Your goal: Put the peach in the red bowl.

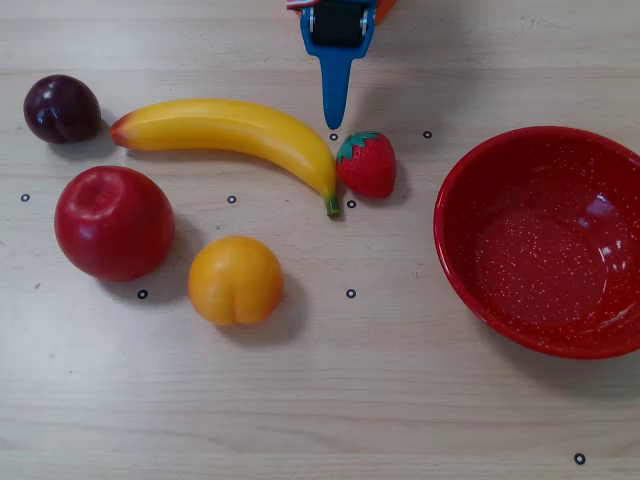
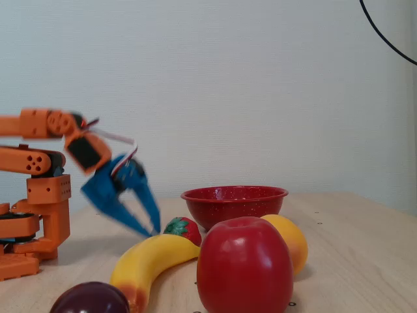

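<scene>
Overhead and fixed views of the reach phase, with places given relative to the peach [image 1: 236,280]. The peach rests on the wooden surface [image 1: 380,400], untouched, its shallow crease turned toward the bottom edge of the overhead view; being nearly round, it offers no long axis to align with. The red apple [image 1: 114,222] sits just beside it to the upper left, the banana [image 1: 230,132] arches above it, and the strawberry [image 1: 367,163] lies up and to the right, near the banana's stem end. The plum [image 1: 61,108] is farther off, at upper left. The red bowl [image 1: 470,160] stands empty and well apart to the right. The gripper [image 1: 334,118] enters from the top edge of the overhead view, its blue tip hanging over the gap between banana and strawberry. In the fixed view the gripper [image 2: 151,229] points down at a slant with its fingers slightly spread, holding nothing and clear of the surface. The deciding relation: the peach lies down and to the left of the gripper tip in the overhead view, beyond the banana, so the coming reach probably must clear the banana before descending.
</scene>
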{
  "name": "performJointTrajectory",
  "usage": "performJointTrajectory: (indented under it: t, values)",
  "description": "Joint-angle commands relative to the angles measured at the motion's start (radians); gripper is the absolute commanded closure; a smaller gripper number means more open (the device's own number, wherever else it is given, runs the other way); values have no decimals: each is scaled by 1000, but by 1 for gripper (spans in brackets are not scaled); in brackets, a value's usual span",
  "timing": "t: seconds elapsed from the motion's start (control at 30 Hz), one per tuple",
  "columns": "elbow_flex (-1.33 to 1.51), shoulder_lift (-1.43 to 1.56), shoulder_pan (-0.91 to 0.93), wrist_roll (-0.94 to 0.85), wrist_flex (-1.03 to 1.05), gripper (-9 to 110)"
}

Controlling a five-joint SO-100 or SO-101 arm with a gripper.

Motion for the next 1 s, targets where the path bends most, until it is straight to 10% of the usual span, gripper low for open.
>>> performJointTrajectory:
  t: [0.0, 0.53, 0.97]
  values:
    - [-255, -141, 12, 29, 25, 101]
    - [-1295, -867, -84, 78, 611, 100]
    - [-1784, -1312, -225, 158, 870, 69]
